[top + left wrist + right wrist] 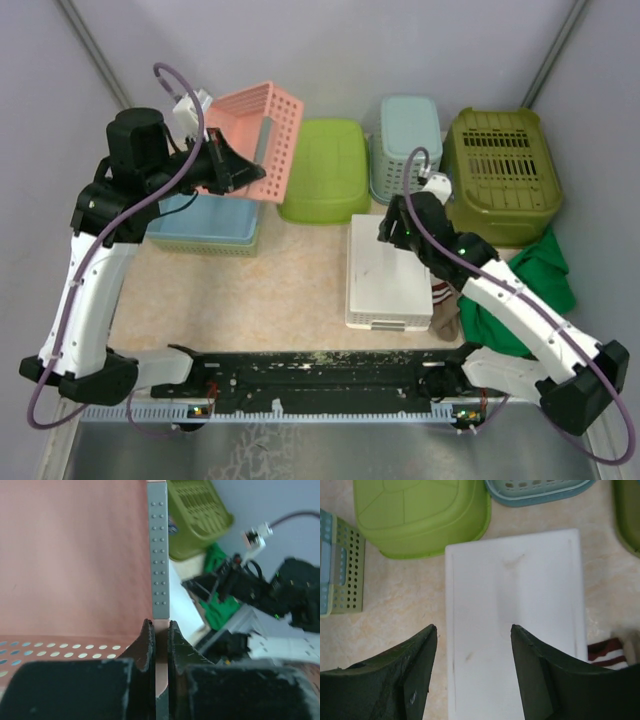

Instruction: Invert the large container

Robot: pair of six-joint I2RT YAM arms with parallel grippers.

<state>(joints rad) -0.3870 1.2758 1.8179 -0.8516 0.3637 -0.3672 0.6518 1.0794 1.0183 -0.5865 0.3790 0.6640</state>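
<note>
My left gripper (238, 170) is clamped tight on a wall of the large pink container (262, 135), the jaws pressed together with only the thin pink edge between them. The container hangs tipped in the air over the far left corner of the worktop (270, 290), clear of the surface, above a blue basket (205, 225) that sits by the left edge. From my left wrist the left gripper (159, 626) sits just below a grey studded strip (158, 550), and the container's smooth pink face (75, 555) fills most of the view, with a row of holes low on the left. My right gripper (392, 226) hovers with its jaws apart and nothing between them, over a white tray (385, 270) that lies towards the right of the worktop. In the right wrist view the right gripper (472, 630) frames that white tray (520, 605). Along the far edge stand a lime green tub (325, 170) turned bottom up, a light blue basket (408, 140) and an olive basket (500, 170) in the far right corner. A green cloth (530, 280) lies crumpled at the right edge.
</note>
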